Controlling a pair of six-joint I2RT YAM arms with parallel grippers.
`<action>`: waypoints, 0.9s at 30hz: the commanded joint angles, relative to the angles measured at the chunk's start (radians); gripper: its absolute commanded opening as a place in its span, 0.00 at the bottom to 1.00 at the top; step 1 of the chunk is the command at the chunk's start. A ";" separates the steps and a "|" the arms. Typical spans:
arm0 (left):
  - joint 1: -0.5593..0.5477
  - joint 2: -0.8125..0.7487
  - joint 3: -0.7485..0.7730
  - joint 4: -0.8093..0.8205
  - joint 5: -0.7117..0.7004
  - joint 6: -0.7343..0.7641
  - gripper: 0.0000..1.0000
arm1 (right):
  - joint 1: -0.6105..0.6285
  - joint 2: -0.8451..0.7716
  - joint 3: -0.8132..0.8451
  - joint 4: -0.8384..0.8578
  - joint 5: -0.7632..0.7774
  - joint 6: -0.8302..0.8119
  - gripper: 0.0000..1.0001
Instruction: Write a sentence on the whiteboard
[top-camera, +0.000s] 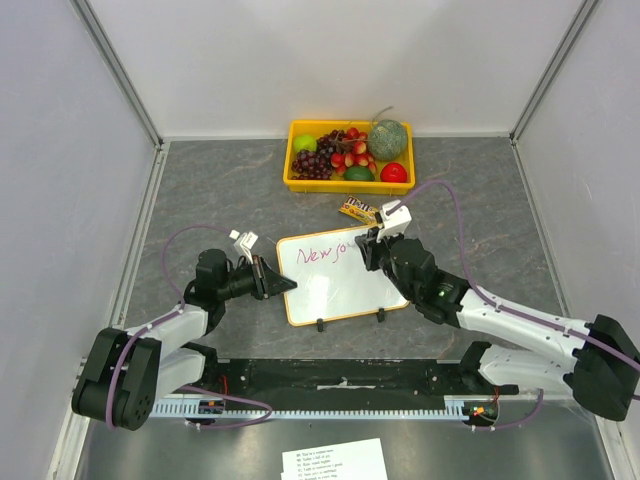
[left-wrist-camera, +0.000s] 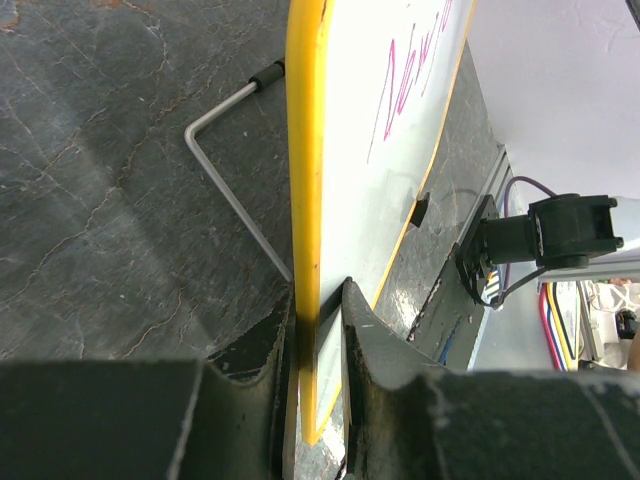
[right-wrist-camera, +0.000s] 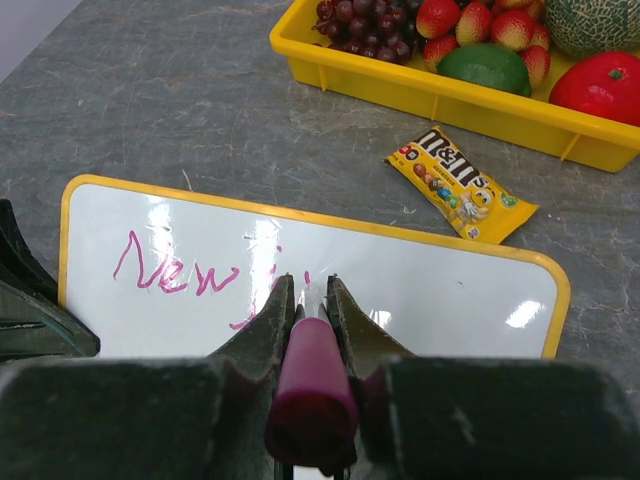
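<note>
The left gripper (top-camera: 285, 284) pinches the left edge of the single whiteboard (top-camera: 340, 290), a glossy white panel with a yellow-orange frame and two black clip feet, which sits mid-surface between the arms. The sentence (right-wrist-camera: 175, 272) so far reads "New jo" in pink-purple cursive, with the last strokes hidden behind the right gripper (right-wrist-camera: 310, 290), which is pressed onto one pink-purple marker (right-wrist-camera: 312, 385). Just beyond the board's far right corner lies one yellow M&M's packet (right-wrist-camera: 460, 185), and beyond that is one yellow fruit tray (right-wrist-camera: 420, 95).
</note>
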 joint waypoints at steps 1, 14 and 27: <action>-0.007 0.011 0.007 0.009 -0.054 0.045 0.02 | -0.004 -0.023 -0.040 -0.068 0.021 0.011 0.00; -0.007 0.010 0.007 0.009 -0.057 0.046 0.02 | -0.004 -0.092 -0.010 -0.058 0.024 0.006 0.00; -0.008 0.008 0.007 0.006 -0.058 0.048 0.02 | -0.007 -0.057 0.044 -0.006 0.050 -0.011 0.00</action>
